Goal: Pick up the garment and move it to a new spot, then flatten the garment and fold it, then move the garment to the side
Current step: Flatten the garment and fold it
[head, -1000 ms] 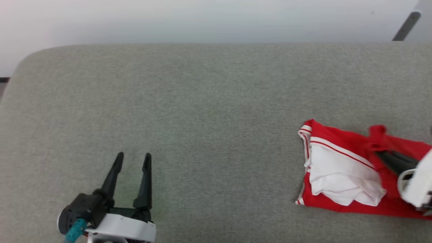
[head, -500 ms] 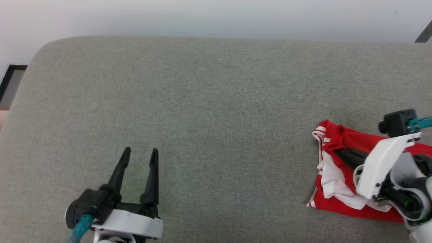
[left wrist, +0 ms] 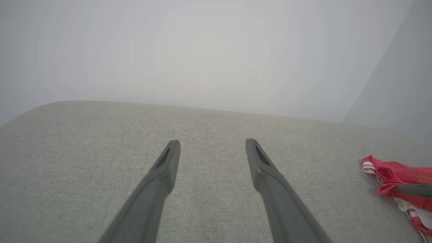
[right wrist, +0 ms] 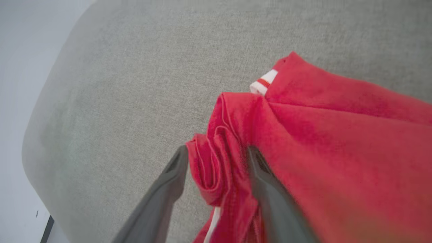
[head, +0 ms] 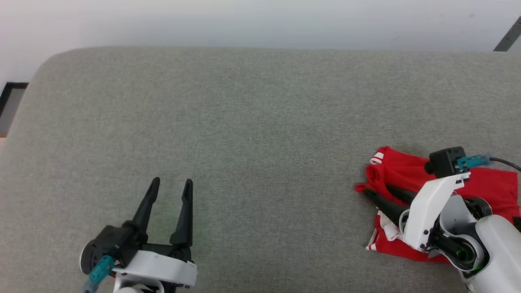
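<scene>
The garment lies bunched on the grey cushion at the far right, red side up, with a bit of striped trim at its far left corner. My right gripper lies over its left edge, pointing left. In the right wrist view the right gripper has its fingers spread apart, with a rolled red fold of the garment loose between them. My left gripper rests open at the lower left with nothing between its fingers. The left wrist view has the left gripper over bare cushion and the garment at the right edge.
A wide grey fabric cushion carries everything; its rounded corner is at the upper left. A white wall runs behind it. A dark frame on the floor shows past the left edge.
My right gripper swept left across the garment, pulling red cloth over the white sleeve, and its fingers have now parted. The left gripper kept still; the head camera shifted slightly.
</scene>
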Motion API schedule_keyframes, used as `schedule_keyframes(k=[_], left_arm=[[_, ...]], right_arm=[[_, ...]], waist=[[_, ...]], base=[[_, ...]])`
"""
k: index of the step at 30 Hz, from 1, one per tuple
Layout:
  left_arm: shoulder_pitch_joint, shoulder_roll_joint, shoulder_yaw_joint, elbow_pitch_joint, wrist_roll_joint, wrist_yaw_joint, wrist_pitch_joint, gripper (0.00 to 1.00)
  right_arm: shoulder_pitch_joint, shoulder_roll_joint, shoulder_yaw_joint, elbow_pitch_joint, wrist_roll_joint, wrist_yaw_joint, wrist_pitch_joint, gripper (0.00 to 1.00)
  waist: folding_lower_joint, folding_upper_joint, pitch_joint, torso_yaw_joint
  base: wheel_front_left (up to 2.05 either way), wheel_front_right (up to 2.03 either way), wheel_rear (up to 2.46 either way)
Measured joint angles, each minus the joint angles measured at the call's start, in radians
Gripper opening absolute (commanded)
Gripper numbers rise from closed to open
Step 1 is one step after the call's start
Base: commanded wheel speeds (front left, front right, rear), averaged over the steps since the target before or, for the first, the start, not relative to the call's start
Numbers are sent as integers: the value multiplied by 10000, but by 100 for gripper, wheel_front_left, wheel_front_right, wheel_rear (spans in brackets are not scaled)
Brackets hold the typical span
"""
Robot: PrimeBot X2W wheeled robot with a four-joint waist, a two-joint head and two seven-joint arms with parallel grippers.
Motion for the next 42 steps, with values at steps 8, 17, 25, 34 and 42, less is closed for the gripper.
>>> schedule_keyframes(k=[8,17,25,34,42], left_arm=[[93,155,44,205,-90,0,0,100],[157,244,48,566,-196,0,0,100],[450,288,199,989,-368,0,0,100],[1169,324,439,1074,-441,0,0,100],[1812,359,658,690,-495,0,0,100]], right_arm=[[-249,-343,525,-357,617,0,-899,100],[-8,-1026,585,98,1377,-2,-3304,100],[328,-1319,621,1026,876,-2,-5812,100],[917,-1195,583,1670,520,-2,-7108,100],[1607,-1164,286,1375,236,-2,-7336,100]], waist=[[0,0,-267,-357],[0,0,-684,-825],[0,0,-1371,-1117],[0,0,-2204,-1466],[0,0,-2615,-1684]], base=[[0,0,0],[0,0,0],[0,0,0],[0,0,0],[0,0,0]])
